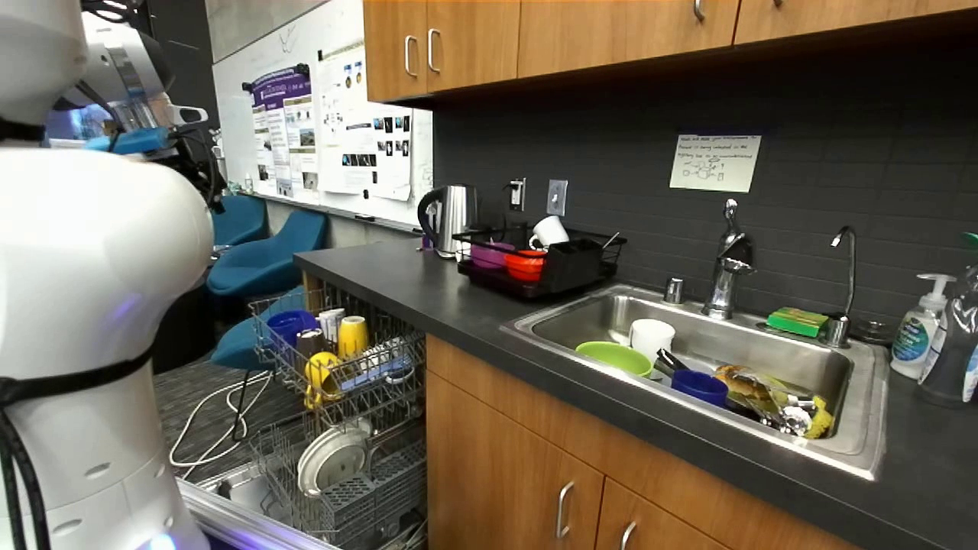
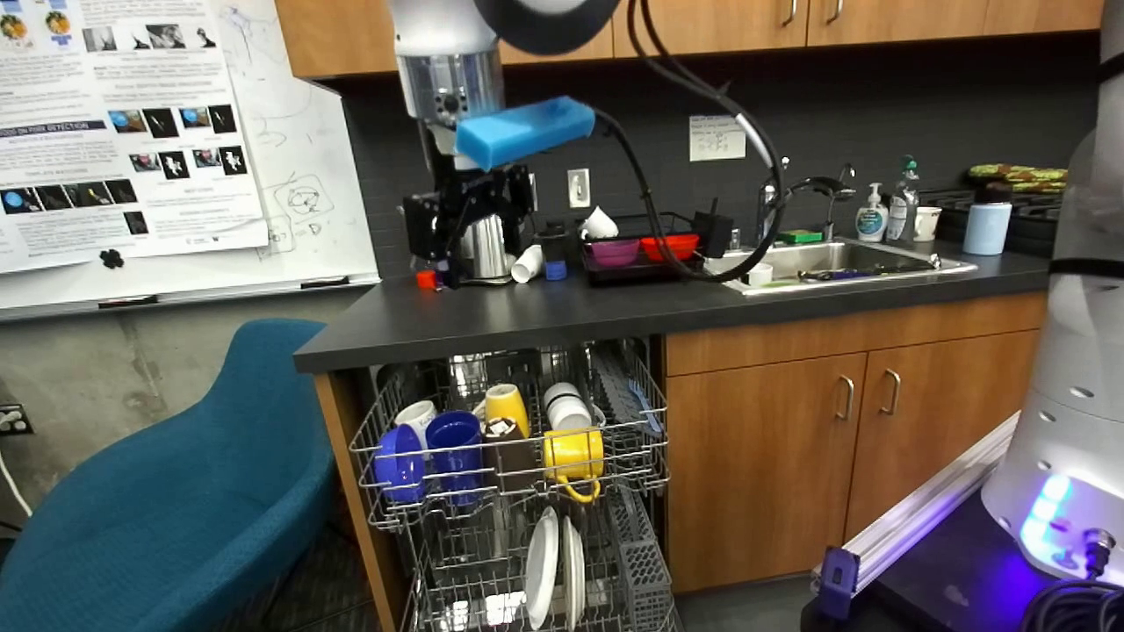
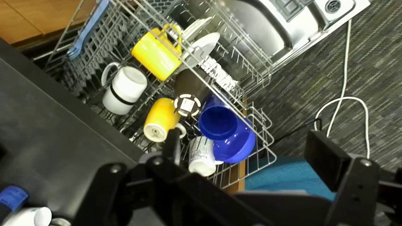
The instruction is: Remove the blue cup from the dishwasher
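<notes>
Tool (image 3: 246, 147) is hovering, jaws spread. Sink (image 1: 865, 405): appearing in both exterior views only. Plain, round-rimmed blue cup (image 3: 217, 122): sitting in dishwasher (image 2: 641, 562).

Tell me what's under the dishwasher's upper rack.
White plates and a grey basket show below it in both exterior views; the loaded upper rack hides much of what's farther back.

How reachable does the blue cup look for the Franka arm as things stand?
Probably yes: the upper rack is pulled out, the blue cup looks uncovered, and the claw is open; the neighbouring blue bowl and brown cup may leave little room.
</notes>
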Robot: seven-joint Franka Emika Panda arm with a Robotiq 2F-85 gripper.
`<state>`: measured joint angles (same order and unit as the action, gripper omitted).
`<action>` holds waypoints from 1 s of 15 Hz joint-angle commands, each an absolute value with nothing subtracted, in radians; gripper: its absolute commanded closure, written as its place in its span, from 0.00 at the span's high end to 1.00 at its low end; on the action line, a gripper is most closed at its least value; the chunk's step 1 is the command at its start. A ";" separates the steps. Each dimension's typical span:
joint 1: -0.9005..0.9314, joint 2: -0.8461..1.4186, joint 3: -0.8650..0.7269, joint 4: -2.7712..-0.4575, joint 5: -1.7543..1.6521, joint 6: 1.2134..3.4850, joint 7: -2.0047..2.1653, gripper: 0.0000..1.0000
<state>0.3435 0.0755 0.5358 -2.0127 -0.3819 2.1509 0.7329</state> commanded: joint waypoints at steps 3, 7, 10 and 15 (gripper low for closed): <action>0.461 0.329 0.392 -1.797 -0.579 2.097 0.758 1.00; 0.528 0.461 0.299 -1.678 -0.580 2.048 0.723 1.00; 0.559 0.532 0.257 -1.604 -0.551 2.021 0.691 1.00; 0.580 0.609 0.217 -1.518 -0.472 2.009 0.642 1.00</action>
<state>0.5569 0.5658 0.2484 -1.5886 -0.5253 2.0422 0.6924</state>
